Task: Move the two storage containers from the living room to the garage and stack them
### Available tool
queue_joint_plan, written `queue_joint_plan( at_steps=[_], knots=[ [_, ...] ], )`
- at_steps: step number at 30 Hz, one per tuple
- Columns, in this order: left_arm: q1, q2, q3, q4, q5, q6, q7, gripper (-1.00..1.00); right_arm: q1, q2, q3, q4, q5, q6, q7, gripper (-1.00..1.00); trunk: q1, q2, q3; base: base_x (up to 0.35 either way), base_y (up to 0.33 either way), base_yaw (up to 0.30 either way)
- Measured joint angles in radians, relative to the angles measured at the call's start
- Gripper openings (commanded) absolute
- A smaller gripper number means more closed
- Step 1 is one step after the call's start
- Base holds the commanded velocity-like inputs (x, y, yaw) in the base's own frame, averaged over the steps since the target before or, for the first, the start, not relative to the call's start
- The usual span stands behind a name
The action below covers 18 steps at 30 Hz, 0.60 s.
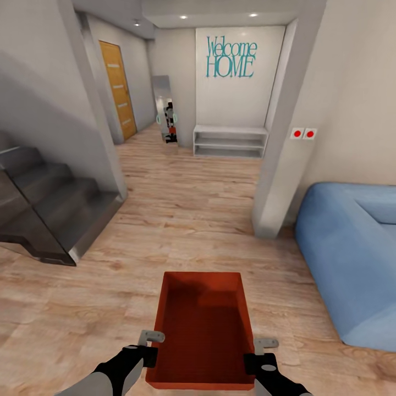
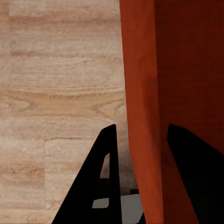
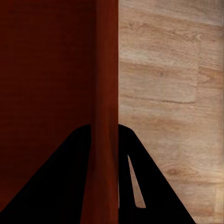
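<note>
An orange-red storage container is riding out in front of the robot, the left gripper and right gripper each pinching a side wall so it stays level above the light wood plank floor, facing a hallway with a blue sofa and grey stairs.

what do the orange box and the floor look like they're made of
The box: thin, plain orange-red walls with a matte, even colour, probably plastic, though the render leaves it open. The floor: light wood planks, with grain and board seams visible, slightly satin.
</note>
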Motion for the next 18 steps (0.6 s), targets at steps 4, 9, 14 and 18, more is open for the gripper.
queue_joint_plan(
  at_steps=[4,9,14,18],
  knots=[
    [0.000,0.000,0.000,0.000,0.000,0.000,0.000,-1.00,0.000,0.001,0.000,0.000,0.000,0.000,-0.001,-1.00,0.000,0.000,0.000,0.324,0.000,0.019],
    [0.000,0.000,0.000,0.000,0.000,0.000,0.000,-1.00,0.000,-0.001,0.001,0.001,-0.001,-0.002,-0.001,-1.00,0.000,0.000,-0.001,0.324,0.000,0.216],
    [0.000,0.000,0.000,0.000,0.000,0.000,0.000,-1.00,0.000,-0.001,0.001,0.000,-0.001,-0.002,0.000,-1.00,0.000,0.000,-0.003,0.325,0.000,0.284],
    [0.000,0.000,0.000,0.000,0.000,0.000,0.000,-1.00,0.000,-0.001,0.001,0.000,-0.001,-0.002,0.000,-1.00,0.000,0.000,-0.004,0.324,0.000,0.109]
  ],
)
